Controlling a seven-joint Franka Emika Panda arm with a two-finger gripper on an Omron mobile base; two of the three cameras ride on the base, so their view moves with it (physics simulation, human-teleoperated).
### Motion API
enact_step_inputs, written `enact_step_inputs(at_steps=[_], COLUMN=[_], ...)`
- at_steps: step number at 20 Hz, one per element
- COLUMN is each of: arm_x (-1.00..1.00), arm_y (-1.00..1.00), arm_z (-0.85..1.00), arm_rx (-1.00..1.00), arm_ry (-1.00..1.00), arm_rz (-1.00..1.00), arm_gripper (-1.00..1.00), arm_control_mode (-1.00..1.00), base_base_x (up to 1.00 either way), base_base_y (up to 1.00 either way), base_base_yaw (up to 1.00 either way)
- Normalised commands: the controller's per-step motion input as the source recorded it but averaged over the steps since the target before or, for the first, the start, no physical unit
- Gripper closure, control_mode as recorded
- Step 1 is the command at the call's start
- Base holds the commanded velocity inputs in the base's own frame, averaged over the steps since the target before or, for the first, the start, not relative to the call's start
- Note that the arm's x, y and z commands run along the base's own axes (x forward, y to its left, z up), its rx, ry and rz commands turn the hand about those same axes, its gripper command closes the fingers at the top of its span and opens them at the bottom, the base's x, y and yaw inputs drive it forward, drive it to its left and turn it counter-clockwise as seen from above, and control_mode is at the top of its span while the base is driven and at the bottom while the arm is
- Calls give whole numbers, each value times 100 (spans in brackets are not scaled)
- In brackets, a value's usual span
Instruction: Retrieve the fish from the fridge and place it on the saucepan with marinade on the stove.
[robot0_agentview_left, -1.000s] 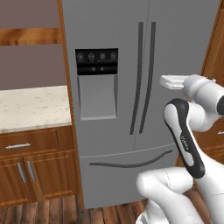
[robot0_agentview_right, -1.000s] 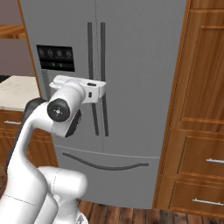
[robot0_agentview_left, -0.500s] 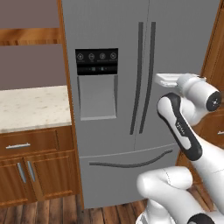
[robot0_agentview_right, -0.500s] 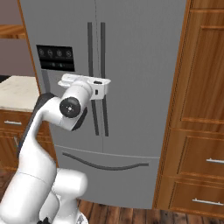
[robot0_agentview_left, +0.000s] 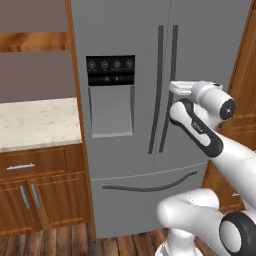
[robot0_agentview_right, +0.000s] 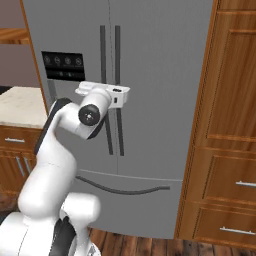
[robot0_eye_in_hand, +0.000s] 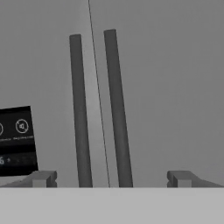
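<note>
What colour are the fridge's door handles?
Dark grey, almost black, against the lighter grey steel doors. The handles on the fridge show best in the hand view.

arm raised, end effector (robot0_eye_in_hand: 111, 178) open, level

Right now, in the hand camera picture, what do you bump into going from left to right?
Black dispenser panel → left gripper fingertip → left door handle → seam between the fridge doors → right door handle → right gripper fingertip.

fridge (robot0_agentview_left: 130, 30) top cut off, doors shut (inside hidden), dispenser panel (robot0_eye_in_hand: 16, 140) cropped at left edge
</note>
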Motion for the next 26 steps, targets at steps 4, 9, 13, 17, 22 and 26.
enact_step_inputs(at_steps=[4, 9, 13, 17, 22, 26], arm_x=[61, 58, 60, 62, 61, 60], arm_y=[-5, -17, -12, -6, -7, -11], arm_z=[-9, -3, -4, -5, -8, -7], arm_rx=[0, 0, 0, 0, 0, 0], arm_ry=[0, 0, 0, 0, 0, 0], arm_rz=[1, 2, 2, 1, 1, 2], arm_gripper=[-100, -100, -100, -100, -100, -100], arm_control_mode=[-100, -100, -100, -100, -100, -100], base_base_x=[0, 0, 0, 0, 0, 0], base_base_y=[0, 0, 0, 0, 0, 0], base_base_yaw=[0, 0, 0, 0, 0, 0])
